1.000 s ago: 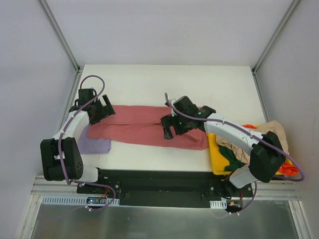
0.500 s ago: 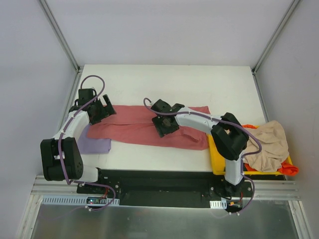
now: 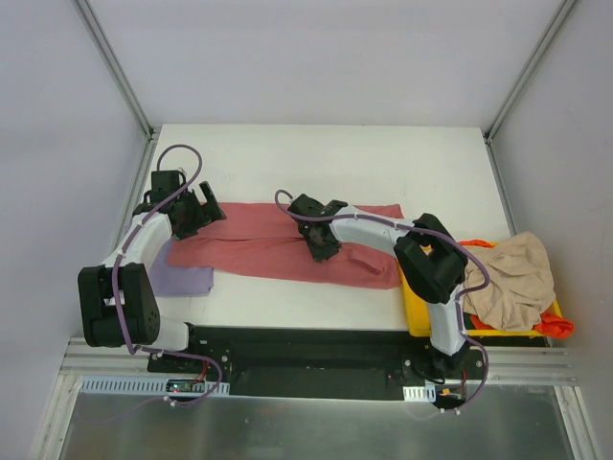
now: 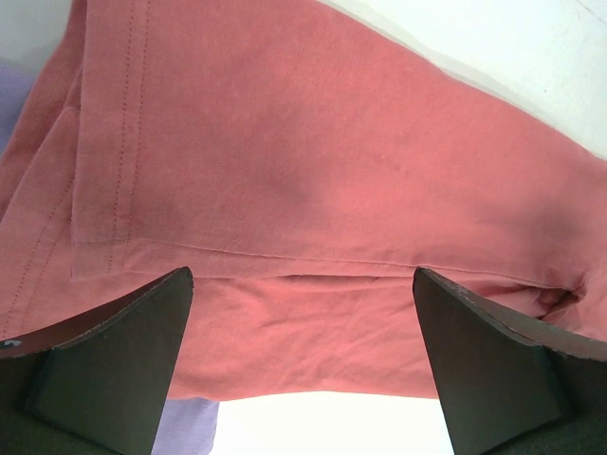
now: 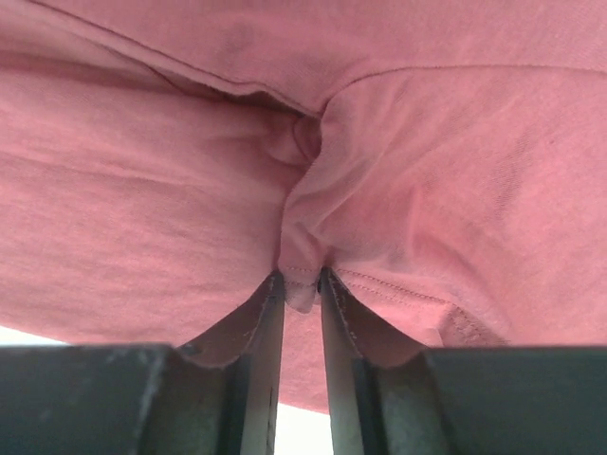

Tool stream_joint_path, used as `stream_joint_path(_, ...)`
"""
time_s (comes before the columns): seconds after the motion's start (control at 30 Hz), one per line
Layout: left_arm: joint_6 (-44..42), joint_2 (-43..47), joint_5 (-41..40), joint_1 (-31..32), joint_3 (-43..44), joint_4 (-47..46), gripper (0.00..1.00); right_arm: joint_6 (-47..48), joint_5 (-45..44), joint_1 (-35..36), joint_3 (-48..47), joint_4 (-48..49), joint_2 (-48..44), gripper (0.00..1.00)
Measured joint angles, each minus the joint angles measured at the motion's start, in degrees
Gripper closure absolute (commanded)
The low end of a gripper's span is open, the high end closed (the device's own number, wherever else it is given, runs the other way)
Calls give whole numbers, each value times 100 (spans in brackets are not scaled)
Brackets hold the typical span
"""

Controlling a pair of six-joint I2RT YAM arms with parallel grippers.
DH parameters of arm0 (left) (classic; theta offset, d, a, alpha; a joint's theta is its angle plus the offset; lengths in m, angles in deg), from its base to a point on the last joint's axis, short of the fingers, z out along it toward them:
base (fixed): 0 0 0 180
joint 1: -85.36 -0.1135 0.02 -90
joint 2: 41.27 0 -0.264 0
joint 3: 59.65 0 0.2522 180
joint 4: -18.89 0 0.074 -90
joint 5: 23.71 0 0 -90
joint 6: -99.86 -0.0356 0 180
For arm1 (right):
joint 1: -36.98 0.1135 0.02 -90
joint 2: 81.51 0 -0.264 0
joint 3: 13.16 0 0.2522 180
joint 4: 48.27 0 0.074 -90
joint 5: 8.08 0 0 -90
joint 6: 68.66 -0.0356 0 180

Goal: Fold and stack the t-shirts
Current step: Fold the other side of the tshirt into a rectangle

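Note:
A long dusty pink-red t-shirt (image 3: 249,247) lies flattened across the table's middle. My right gripper (image 3: 321,244) is down on its centre. In the right wrist view the right gripper (image 5: 301,277) has its fingers nearly together, pinching a stitched fold of the pink-red t-shirt (image 5: 446,142). My left gripper (image 3: 201,213) hovers at the shirt's left end. From the left wrist, the left gripper (image 4: 302,275) stands wide open over the pink-red t-shirt (image 4: 313,171), holding nothing. A lavender t-shirt (image 3: 182,280) lies flat partly under the left end, its corner also showing as the lavender t-shirt (image 4: 185,427).
A yellow bin (image 3: 414,302) sits at the table's right front edge. A beige t-shirt (image 3: 512,278) is heaped over it, and orange-red cloth (image 3: 556,328) pokes out below. White table (image 3: 316,163) lies behind the shirt, with walls and frame posts around.
My right gripper dropped onto the pink-red t-shirt's middle and closed from wide open onto a fold. The left arm stayed put.

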Motion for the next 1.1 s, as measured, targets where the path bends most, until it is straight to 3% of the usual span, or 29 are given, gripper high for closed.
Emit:
stream_joint_path(0.2,4,0,48,0,0,-11,1,-92,-122,0,-59,-66,15,98)
stream_joint_path(0.67,4,0,76,0,0,-11,1,-354,468,0,-85,-173,-278,95)
stream_joint_path(0.77,4,0,76,0,0,-11,1,-514,632,0,-94,-173,-284,75)
stream_joint_path(0.83,4,0,76,0,0,-11,1,-610,719,0,-96,-186,-284,54)
stream_joint_path(0.93,2,0,76,0,0,-11,1,-715,780,2,-103,-192,-289,4)
stream_joint_path(1.1,0,90,107,0,0,-2,1,-793,772,0,2,-168,-638,4)
